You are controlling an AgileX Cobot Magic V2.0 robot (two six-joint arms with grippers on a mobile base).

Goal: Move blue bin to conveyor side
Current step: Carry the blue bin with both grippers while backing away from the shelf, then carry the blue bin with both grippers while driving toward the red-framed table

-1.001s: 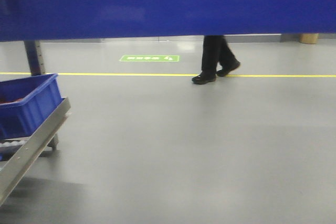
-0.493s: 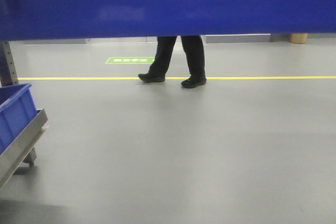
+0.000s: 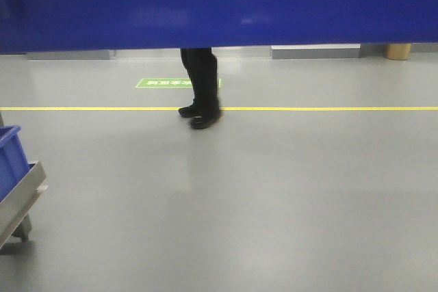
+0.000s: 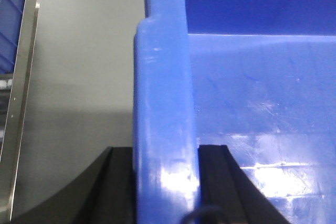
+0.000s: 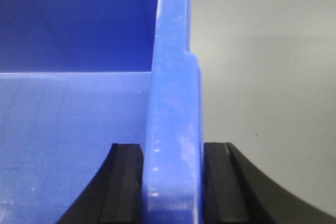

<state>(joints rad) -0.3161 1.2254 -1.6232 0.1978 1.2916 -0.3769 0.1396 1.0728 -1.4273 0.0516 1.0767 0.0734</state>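
Holds the blue bin (image 3: 219,5) aloft above the floor (image 3: 274,203), left jaws and right jaws each clamped on a side rim. Risks clipping the person (image 3: 200,90) standing ahead, or dropping the load should either grip slide off the glossy plastic.

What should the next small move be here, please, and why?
Probably a slow, level carry with both grips shut: the left gripper and right gripper each clamp the rim of the blue bin, which hangs above the floor, and a person stands ahead.
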